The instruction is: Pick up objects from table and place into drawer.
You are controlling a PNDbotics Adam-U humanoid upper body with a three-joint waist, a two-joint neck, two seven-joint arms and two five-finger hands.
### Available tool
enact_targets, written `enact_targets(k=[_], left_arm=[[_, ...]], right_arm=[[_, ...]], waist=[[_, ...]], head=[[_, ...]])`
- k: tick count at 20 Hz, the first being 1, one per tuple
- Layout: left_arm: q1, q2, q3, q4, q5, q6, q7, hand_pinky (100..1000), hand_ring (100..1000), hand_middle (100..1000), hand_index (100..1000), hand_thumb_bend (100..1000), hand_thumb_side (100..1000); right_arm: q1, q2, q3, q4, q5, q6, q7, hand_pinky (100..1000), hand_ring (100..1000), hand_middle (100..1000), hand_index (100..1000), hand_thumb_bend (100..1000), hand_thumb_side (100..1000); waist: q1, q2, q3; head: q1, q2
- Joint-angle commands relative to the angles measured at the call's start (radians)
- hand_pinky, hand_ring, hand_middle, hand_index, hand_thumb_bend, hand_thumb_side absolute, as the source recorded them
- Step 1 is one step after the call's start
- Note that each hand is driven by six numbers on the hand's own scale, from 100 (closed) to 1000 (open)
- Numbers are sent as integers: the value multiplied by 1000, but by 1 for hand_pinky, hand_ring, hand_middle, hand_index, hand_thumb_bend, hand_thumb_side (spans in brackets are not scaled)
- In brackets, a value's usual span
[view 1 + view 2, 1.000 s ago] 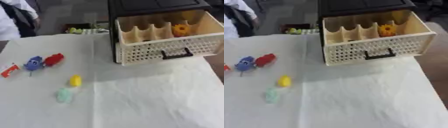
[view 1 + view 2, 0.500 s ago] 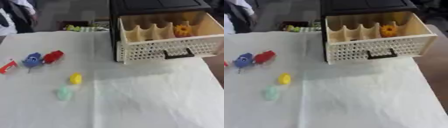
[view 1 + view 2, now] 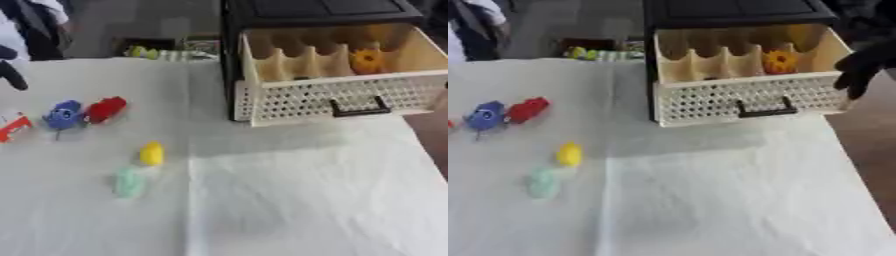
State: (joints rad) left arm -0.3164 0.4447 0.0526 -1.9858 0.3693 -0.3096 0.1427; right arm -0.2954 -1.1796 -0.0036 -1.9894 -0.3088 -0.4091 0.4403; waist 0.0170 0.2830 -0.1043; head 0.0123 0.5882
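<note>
On the white cloth at the left lie a blue toy (image 3: 63, 114), a red toy (image 3: 105, 109) and a red-and-white piece (image 3: 13, 129) by the edge. Nearer me are a small yellow object (image 3: 151, 153) and a pale green one (image 3: 129, 182). The cream perforated drawer (image 3: 350, 97) stands pulled out of its black cabinet (image 3: 306, 10), and an orange object (image 3: 367, 60) lies in a right-hand compartment. My right hand (image 3: 861, 67) hangs by the drawer's right front corner, fingers relaxed and holding nothing. A dark part of my left hand (image 3: 9, 72) shows at the left edge, above the toys.
The drawer has a black handle (image 3: 357, 107) on its front. Green and yellow items (image 3: 166, 52) lie beyond the table's far edge. Past the cloth's right edge is a brown surface (image 3: 877, 150). A person stands at the far left corner.
My right hand has come into view at the drawer's right corner, and a dark part of my left hand has appeared at the left edge. The camera has shifted a little; the toys lie as before.
</note>
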Motion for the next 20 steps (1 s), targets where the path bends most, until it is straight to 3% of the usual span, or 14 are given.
enact_targets(k=[1, 11, 20], left_arm=[[-3, 1, 9, -14, -14, 18, -3, 345, 558, 600, 797, 110, 879], [-6, -17, -7, -14, -8, 41, -19, 344, 558, 599, 794, 115, 889], [-3, -43, -20, -14, -12, 61, -40, 342, 557, 598, 792, 118, 899]], right_arm=[[5, -76, 7, -11, -25, -21, 80, 601, 700, 579, 858, 220, 974], [-6, -140, 93, -11, -83, -32, 320, 589, 710, 610, 888, 184, 909], [-104, -130, 217, -11, -71, 85, 430, 625, 740, 638, 927, 221, 898]], waist=[[-5, -20, -2], [-7, -26, 5], [-4, -26, 32]], head=[[-6, 7], [-23, 7], [-54, 3]])
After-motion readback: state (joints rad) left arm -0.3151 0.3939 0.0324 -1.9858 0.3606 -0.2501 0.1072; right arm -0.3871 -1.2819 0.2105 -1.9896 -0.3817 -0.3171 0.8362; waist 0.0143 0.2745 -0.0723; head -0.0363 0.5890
